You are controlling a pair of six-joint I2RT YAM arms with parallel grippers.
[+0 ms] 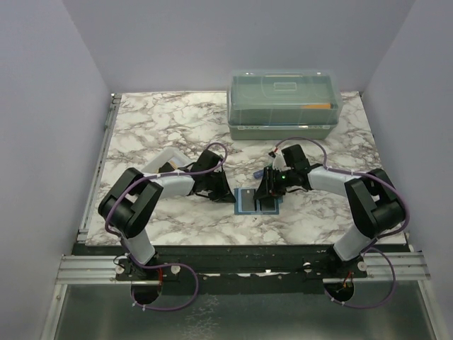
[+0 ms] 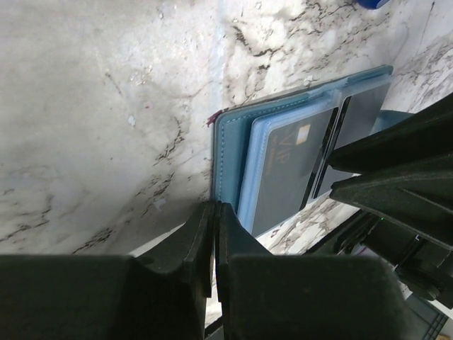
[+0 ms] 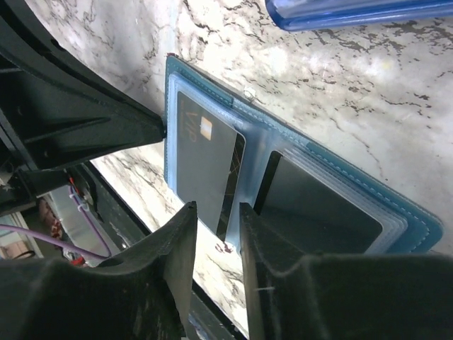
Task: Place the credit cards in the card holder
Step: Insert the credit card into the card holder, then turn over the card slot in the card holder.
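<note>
The teal card holder lies open and flat near the front edge, between my two grippers. In the right wrist view the holder has clear pockets. A dark card with "VIP" lettering and a gold chip sits in one pocket, its end sticking out. A second dark card sits in the other pocket. My right gripper is slightly open, and the VIP card's protruding end lies in the gap. My left gripper is shut, its tips against the holder's outer edge.
A large translucent lidded box stands at the back of the marble table. A small blue plastic piece lies just behind the holder. The table's front edge runs close below the holder.
</note>
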